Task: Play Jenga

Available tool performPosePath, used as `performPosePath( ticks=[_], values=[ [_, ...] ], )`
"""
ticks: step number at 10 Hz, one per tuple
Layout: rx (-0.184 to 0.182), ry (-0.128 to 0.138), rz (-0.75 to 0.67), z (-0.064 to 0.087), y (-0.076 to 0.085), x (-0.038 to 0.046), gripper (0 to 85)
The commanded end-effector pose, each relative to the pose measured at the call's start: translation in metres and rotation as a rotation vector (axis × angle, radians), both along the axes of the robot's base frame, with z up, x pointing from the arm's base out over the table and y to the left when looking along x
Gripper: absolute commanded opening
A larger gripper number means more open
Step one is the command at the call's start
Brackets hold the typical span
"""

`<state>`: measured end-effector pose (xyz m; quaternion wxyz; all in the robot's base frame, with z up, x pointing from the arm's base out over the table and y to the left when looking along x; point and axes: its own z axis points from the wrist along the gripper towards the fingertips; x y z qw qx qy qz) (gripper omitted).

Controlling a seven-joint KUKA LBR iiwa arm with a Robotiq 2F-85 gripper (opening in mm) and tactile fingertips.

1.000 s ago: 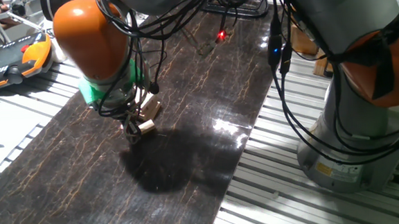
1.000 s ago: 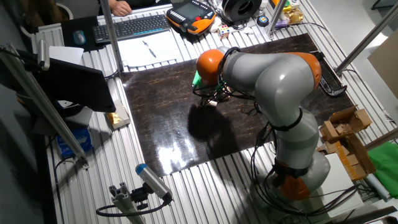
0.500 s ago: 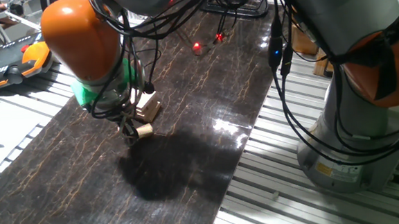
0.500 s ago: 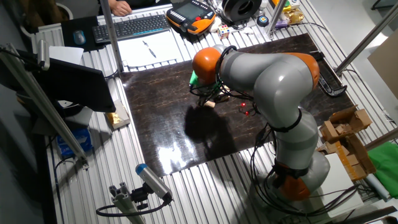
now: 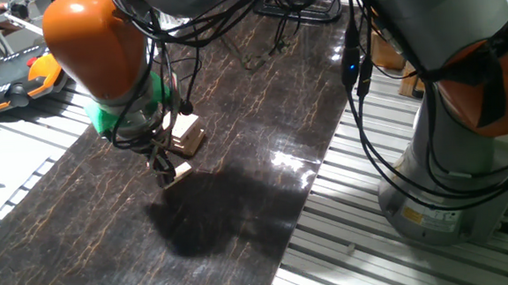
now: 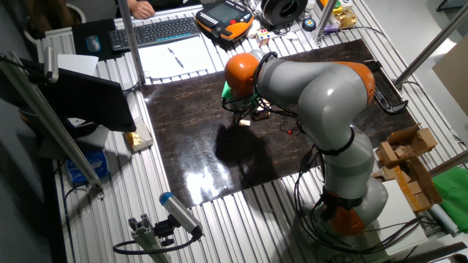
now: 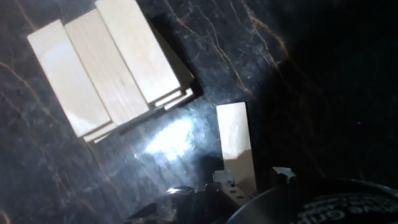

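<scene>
The Jenga stack (image 5: 188, 134) is a low pile of pale wooden blocks on the dark mat; the hand view shows three blocks side by side on its top layer (image 7: 109, 65). It is partly hidden under my arm in the other fixed view (image 6: 254, 114). My gripper (image 5: 164, 168) points down just in front and to the left of the stack. It is opening around one end of a loose pale block (image 5: 179, 171), which the hand view shows between my fingers (image 7: 235, 143), apart from the stack and close to the mat.
The dark marbled mat (image 5: 240, 205) covers a slatted metal table. An orange teach pendant (image 6: 225, 17), a keyboard (image 6: 153, 31) and a small multicoloured cube (image 6: 261, 34) lie beyond the mat. Cables (image 5: 358, 110) hang near the arm's base. Wooden pieces (image 6: 402, 157) sit at the right.
My gripper has barely moved, and the loose block has stayed in about the same place.
</scene>
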<state>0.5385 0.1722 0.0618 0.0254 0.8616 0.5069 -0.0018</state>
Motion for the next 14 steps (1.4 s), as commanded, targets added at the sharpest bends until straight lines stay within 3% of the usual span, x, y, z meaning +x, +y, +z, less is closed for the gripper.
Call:
performPosePath(
  ticks=[1,3,5,7,9,10,12,14],
  values=[
    [0.017,0.009,0.046,0.005,0.000,-0.0010,39.7],
    [0.046,0.020,0.177,0.016,0.000,-0.0041,38.0],
    [0.047,0.015,0.338,0.020,0.000,-0.0073,35.0],
    [0.090,0.015,0.535,0.031,-0.002,-0.0131,31.3],
    [0.119,0.039,0.700,0.043,-0.005,-0.0195,29.3],
    [0.106,0.052,0.799,0.048,-0.007,-0.0214,27.3],
    [0.109,0.079,0.969,0.057,-0.013,-0.0163,22.3],
    [0.163,0.104,1.123,0.070,-0.028,-0.0018,15.7]
  ],
)
